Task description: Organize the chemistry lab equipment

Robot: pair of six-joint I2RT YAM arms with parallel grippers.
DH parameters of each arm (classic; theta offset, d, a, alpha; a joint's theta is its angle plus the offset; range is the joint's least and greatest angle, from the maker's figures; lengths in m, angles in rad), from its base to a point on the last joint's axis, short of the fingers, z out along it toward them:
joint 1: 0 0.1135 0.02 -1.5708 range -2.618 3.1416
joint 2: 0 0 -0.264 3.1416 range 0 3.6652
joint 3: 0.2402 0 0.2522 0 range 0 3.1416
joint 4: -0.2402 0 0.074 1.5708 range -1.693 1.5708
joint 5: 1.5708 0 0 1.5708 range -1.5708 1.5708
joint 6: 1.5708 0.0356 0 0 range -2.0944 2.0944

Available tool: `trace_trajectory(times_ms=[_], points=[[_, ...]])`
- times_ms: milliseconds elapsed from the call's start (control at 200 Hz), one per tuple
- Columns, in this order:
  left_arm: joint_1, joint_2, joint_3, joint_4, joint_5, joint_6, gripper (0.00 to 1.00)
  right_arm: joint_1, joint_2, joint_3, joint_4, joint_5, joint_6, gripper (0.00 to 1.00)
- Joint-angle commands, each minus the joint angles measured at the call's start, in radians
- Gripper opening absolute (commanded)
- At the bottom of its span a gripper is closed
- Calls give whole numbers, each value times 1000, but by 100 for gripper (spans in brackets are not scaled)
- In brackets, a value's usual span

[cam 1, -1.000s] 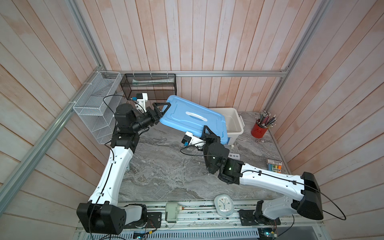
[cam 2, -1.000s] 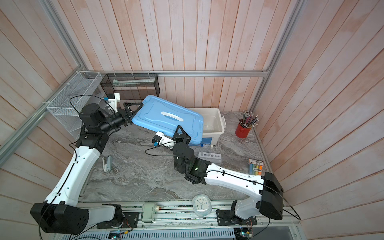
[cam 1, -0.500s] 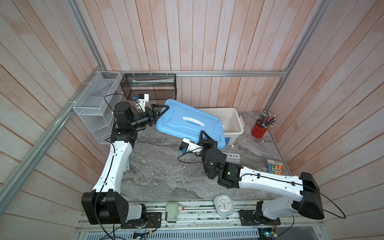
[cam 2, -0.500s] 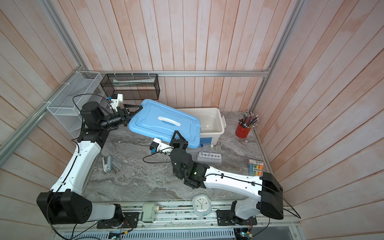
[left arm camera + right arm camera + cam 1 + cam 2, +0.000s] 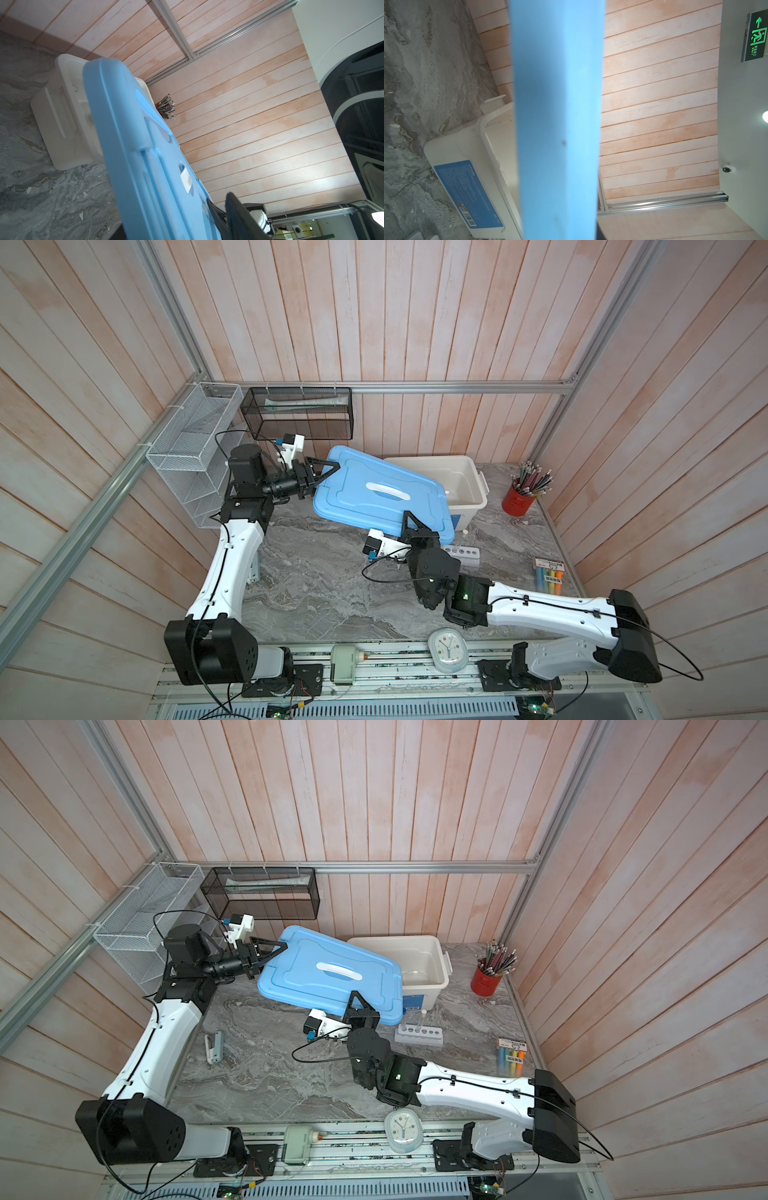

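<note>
2 black-and-white arms meet on 1 smooth blue plastic lid [image 5: 374, 497] above a grey marbled desk [image 5: 316, 597]. Nearest, on the metal rail in front of the desk, lies a pale oval clock [image 5: 403, 1129].

Past it, the right fingers [image 5: 407, 517] are pinched narrow on the lid's near edge. Just beside that wrist stands the white rack [image 5: 419, 1034], a flat block with a row of holes, and 1 slim clear tube [image 5: 423, 1020] stands upright in it. A pack of coloured markers [image 5: 549, 576] lies near the desk's right edge.

The lid hangs tilted, a rounded rectangle with a white handle, covering part of a glossy white bin [image 5: 440, 952]. In the bin's bottom a faint glass vessel [image 5: 411, 975] shows. A red cup [image 5: 517, 502] bristles with pencils beside the bin.

At the lid's far left corner the left fingers [image 5: 324, 464] bracket the rim; I cannot tell whether they press it.

Only the right wrist view shows the bin's whole blue barcoded label [image 5: 467, 193] and a green exit sign [image 5: 757, 36]. A white clip [image 5: 214, 1048] lies clear in a top view.

Behind, 2 wire baskets, 1 white [image 5: 187, 448] and 1 black [image 5: 299, 414], hang on pale pink plank walls [image 5: 415, 323].
</note>
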Motion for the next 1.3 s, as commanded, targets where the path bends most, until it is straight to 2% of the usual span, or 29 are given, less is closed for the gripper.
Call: trace_trajectory(times_ms=[0, 250, 425, 685, 790, 895, 930, 1010, 1065, 1150, 1290], points=[[-3, -9, -4, 27, 33, 40, 55, 41, -5, -31, -37, -64, -41, 0], [-3, -20, -28, 39, 36, 29, 44, 56, -9, -58, 1, -63, -48, 0], [-3, -26, -43, 52, 39, 20, 31, 69, -12, -59, 18, -66, -50, 0], [-3, -26, -53, 68, 43, 12, 18, 84, -24, -83, 19, -72, -38, 7], [-3, -28, -56, 76, 45, 4, 13, 83, -25, -91, 32, -65, -34, 17], [-3, -32, -61, 97, 47, -13, 9, 81, -25, -95, 43, -54, -14, 32], [-2, -34, -63, 104, 47, -19, 9, 80, -23, -96, 42, -49, -1, 39], [-1, -40, -66, 128, 45, -36, 6, 75, -22, -100, 52, -36, 26, 63], [0, -44, -66, 140, 40, -44, 6, 72, -23, -103, 57, -27, 49, 73], [11, -53, -75, 190, 34, -82, 5, 68, -28, -102, 56, -15, 93, 79], [49, -57, -69, 311, 34, -170, 4, 52, -60, -98, -1, -12, 192, 82]])
